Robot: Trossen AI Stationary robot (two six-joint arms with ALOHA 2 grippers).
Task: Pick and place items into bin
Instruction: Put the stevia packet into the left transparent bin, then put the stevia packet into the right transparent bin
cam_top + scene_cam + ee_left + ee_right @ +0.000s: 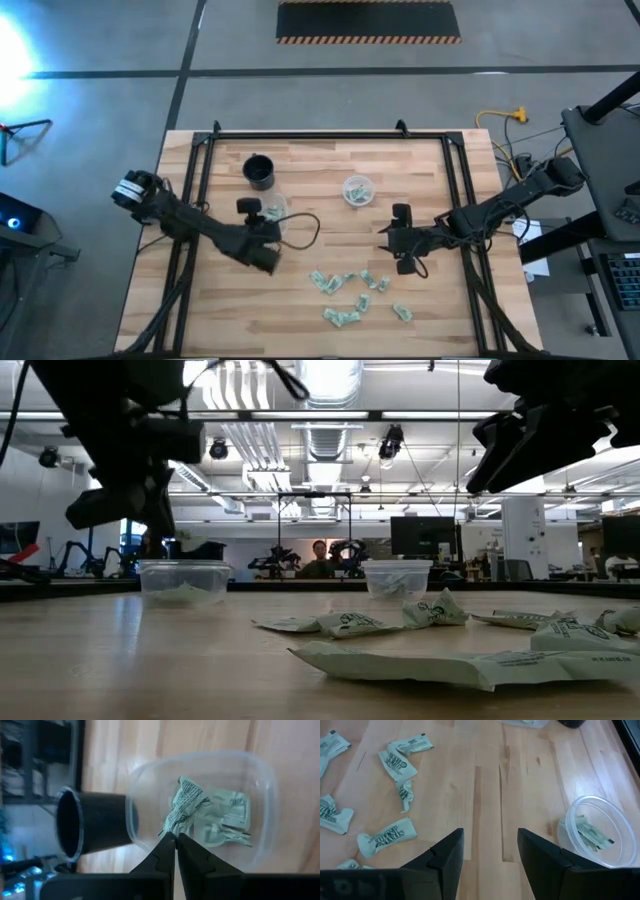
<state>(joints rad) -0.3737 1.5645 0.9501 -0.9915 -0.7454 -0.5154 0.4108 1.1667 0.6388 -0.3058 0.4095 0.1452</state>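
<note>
Fingers (176,851) pinching packet (186,805) over clear tub

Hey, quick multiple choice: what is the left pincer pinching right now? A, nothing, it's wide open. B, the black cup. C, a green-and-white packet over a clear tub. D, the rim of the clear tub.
C: the left wrist view shows the left pincer shut on a crumpled packet above the clear tub, with the black cup standing untouched beside it.
</note>
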